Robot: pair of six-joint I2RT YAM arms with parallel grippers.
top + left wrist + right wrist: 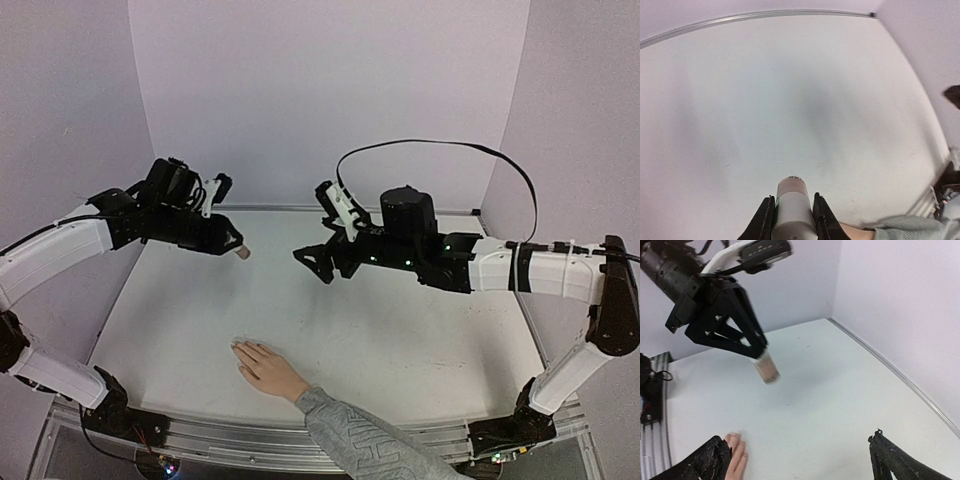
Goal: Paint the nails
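Your left claw (232, 243) is pinching a small pale bottle (241, 252). The bottle's pinkish end pokes out past the fingertips, clear of the table (400, 340). Your right claw (311, 262) stands spread wide with nothing in it, facing the left one across a gap. The hand (262, 366) lies flat on the table below and between both claws, nearer the arm bases. Its nails (238, 348) point toward the left claw and are too small to make out. The grey sleeve (360, 440) trails behind.
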